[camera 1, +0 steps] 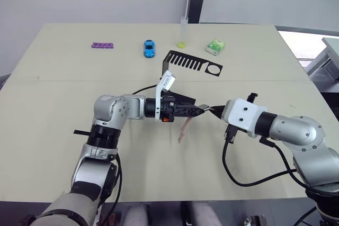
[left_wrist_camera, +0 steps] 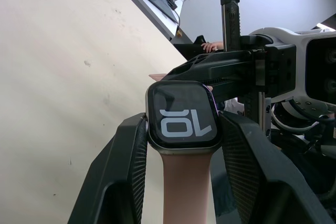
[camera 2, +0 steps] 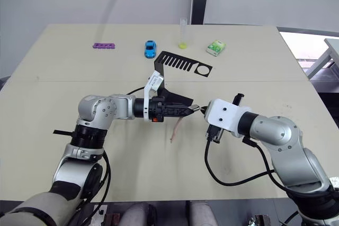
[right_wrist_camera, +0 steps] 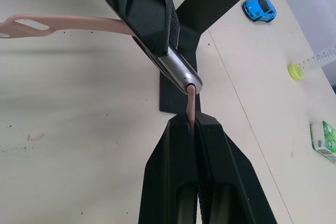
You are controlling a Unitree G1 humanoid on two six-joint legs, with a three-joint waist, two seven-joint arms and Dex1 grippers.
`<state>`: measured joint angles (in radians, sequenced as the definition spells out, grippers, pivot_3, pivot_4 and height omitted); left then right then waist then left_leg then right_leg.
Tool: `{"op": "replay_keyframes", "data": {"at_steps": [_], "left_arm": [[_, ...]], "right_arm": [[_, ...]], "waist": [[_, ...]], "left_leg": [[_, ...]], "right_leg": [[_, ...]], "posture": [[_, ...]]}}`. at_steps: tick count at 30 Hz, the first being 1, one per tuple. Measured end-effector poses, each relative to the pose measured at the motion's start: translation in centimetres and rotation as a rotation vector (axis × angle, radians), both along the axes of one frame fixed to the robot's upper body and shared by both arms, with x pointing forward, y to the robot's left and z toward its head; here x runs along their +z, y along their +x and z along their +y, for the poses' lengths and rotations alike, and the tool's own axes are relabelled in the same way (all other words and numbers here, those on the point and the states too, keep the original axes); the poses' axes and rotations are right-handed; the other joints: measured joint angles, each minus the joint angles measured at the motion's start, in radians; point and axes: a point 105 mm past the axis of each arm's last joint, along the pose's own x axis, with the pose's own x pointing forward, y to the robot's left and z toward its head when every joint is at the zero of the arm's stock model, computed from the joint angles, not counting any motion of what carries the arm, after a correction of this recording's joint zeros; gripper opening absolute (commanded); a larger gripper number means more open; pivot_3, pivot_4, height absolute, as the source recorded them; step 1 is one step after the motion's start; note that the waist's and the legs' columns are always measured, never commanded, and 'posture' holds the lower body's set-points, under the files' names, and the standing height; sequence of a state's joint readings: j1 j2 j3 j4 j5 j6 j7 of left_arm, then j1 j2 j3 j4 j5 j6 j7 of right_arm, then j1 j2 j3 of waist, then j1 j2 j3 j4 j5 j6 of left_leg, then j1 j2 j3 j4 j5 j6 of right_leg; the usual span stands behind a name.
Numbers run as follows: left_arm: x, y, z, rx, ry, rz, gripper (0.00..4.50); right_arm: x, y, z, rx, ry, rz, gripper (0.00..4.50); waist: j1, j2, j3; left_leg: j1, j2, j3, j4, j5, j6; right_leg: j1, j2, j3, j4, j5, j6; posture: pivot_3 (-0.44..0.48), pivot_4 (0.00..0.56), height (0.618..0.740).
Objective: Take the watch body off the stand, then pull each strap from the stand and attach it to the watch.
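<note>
My left gripper [camera 1: 199, 110] is shut on the watch body [left_wrist_camera: 182, 116], a rounded-square case with a dark screen and silver rim, held above the table. One pink-beige strap [camera 1: 185, 129] is attached to the case and hangs down toward the table. My right gripper [right_wrist_camera: 193, 121] faces the left one and is shut on the second strap [right_wrist_camera: 191, 100], whose free end touches the rim of the watch body [right_wrist_camera: 178, 72]. The black stand [camera 1: 193, 63] rises behind the grippers, its slotted arm and ring pointing right.
Along the table's far side lie a purple strip [camera 1: 103, 45], a blue toy car [camera 1: 149, 48], a clear tube with a yellow-green cap [camera 1: 183, 33] and a green-and-white box [camera 1: 215, 46]. A black cable [camera 1: 238, 175] loops under my right arm.
</note>
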<state>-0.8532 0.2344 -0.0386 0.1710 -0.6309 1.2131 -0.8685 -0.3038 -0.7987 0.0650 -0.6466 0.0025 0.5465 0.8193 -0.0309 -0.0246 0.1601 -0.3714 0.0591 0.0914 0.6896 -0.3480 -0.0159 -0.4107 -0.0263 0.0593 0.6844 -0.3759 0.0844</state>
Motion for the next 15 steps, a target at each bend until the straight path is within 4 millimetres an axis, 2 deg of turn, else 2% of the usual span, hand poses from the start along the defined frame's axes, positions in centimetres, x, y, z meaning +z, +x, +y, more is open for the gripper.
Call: {"op": "replay_keyframes", "data": {"at_steps": [15], "left_arm": [[0.01,-0.02,0.00,0.000,0.000,0.001,1.60]], "right_arm": [[0.00,0.00,0.00,0.000,0.000,-0.001,0.00]], "waist": [[0.000,0.000,0.000]], "left_leg": [[0.000,0.000,0.000,0.000,0.000,0.000]], "right_leg": [[0.000,0.000,0.000,0.000,0.000,0.000]], "posture": [[0.000,0.150,0.740]]}}
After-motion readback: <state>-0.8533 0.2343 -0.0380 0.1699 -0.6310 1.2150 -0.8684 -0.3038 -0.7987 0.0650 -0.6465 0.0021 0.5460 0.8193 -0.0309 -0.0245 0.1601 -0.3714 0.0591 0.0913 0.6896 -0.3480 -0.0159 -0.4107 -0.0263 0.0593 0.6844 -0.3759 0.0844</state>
